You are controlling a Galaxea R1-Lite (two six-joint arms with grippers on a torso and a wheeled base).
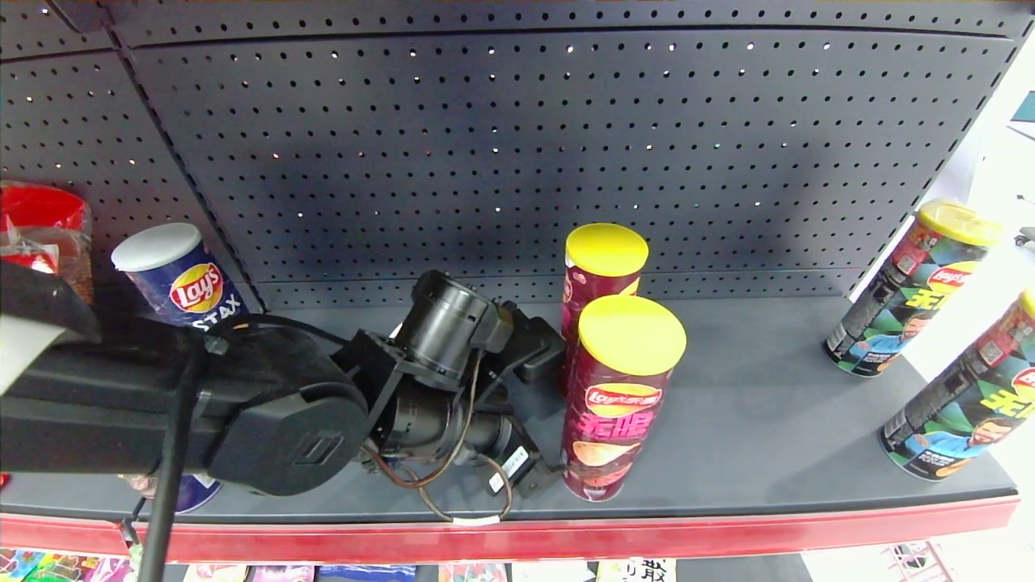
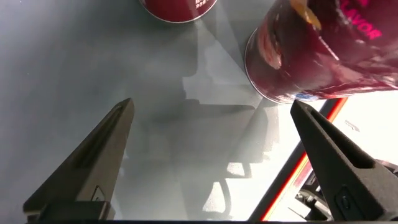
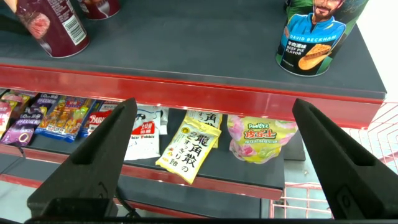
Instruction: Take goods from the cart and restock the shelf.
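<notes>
blue can [image 1: 174, 279]: upright at far left of the shelf [image 1: 768, 404], against the back panel.
left gripper [image 2: 212, 104]: low over the shelf deck, left of centre in the head view. Fingers spread wide, nothing between them.
front maroon can [image 1: 618, 396]: upright near the shelf's front edge, long axis vertical, yellow lid on. It sat just right of the left gripper, past one fingertip and outside the gap.
rear maroon can [image 1: 602, 267]: upright directly behind the front one, close to it or touching; couldn't tell which.
green cans [image 1: 910, 291]: two, upright, at far right of the shelf, well apart from the maroon pair.
right gripper [image 3: 214, 102]: out in front of the shelf's red front edge, facing it. Fingers spread, empty.
nearer arm: left, by a wide margin, for either maroon can.
key relation: can to the gripper's right with a vertical axis, so my read was that any regrasp needed a sideways approach and a pull-back needed to go away from the can.
</notes>
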